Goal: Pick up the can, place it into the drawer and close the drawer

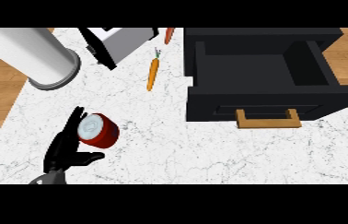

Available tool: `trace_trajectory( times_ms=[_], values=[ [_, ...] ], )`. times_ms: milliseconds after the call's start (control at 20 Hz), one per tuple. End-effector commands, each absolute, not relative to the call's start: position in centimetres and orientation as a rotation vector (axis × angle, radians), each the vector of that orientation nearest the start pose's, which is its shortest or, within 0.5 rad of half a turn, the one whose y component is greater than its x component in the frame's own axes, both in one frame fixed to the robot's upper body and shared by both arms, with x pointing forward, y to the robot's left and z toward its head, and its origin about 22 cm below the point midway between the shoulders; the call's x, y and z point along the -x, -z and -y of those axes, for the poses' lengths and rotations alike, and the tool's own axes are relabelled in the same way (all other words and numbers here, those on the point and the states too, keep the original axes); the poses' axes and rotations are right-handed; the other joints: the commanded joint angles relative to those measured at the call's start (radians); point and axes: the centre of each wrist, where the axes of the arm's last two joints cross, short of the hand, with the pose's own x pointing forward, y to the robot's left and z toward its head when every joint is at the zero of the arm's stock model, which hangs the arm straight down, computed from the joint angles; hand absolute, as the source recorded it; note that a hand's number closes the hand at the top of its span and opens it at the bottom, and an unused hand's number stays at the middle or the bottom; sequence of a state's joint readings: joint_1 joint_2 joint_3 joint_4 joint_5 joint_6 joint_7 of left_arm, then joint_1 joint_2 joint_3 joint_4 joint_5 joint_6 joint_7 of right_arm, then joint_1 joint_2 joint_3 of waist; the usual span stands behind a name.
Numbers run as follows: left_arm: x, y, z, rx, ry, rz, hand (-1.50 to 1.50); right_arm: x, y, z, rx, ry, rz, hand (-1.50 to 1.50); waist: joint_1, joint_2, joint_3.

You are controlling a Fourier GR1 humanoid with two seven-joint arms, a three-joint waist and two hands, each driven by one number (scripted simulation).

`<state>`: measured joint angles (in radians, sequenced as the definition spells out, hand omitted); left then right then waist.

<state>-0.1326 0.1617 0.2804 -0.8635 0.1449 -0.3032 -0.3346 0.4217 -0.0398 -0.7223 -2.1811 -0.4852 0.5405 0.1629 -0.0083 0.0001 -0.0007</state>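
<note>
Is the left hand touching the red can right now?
Touching. The head view shows the left hand with its fingers lying against the silver top of the upright can and its thumb just below; no counter shows between fingers and can.

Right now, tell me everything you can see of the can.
The can is short and red with a silvery lid, metal by its look. It stands upright, lid facing up, on the white marble counter, left of the open black drawer. The left hand curls against its left side, thumb below it.
</note>
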Motion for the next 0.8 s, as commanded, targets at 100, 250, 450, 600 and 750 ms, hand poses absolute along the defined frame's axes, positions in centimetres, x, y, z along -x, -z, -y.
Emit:
trace_trajectory(
  times_ms=[100,250,450,600,750],
  values=[
    [-24.6,12.4,-32.1,0.132,-0.183,1.382,-1.5,-6.6,-12.5,38.9,0.205,0.086,1.786,-1.5,-0.001,0.0,0.0],
    [-25.1,13.5,-30.1,0.141,-0.217,1.401,-1.5,-7.5,-12.5,39.1,0.184,0.086,1.785,-1.5,-0.002,0.002,0.0],
    [-24.9,13.6,-31.7,0.18,-0.247,1.372,1.5,-6.8,-12.0,38.4,0.158,0.088,1.781,-1.5,-0.002,0.001,0.0],
    [-27.6,12.0,-29.0,0.289,-0.22,1.382,1.5,-5.7,-11.4,38.2,0.172,0.079,1.768,-1.5,-0.004,0.0,0.0],
    [-26.2,11.4,-29.9,0.341,-0.182,1.349,1.5,-6.0,-11.4,38.6,0.175,0.101,1.768,-1.5,0.006,-0.002,0.001]
  ],
)
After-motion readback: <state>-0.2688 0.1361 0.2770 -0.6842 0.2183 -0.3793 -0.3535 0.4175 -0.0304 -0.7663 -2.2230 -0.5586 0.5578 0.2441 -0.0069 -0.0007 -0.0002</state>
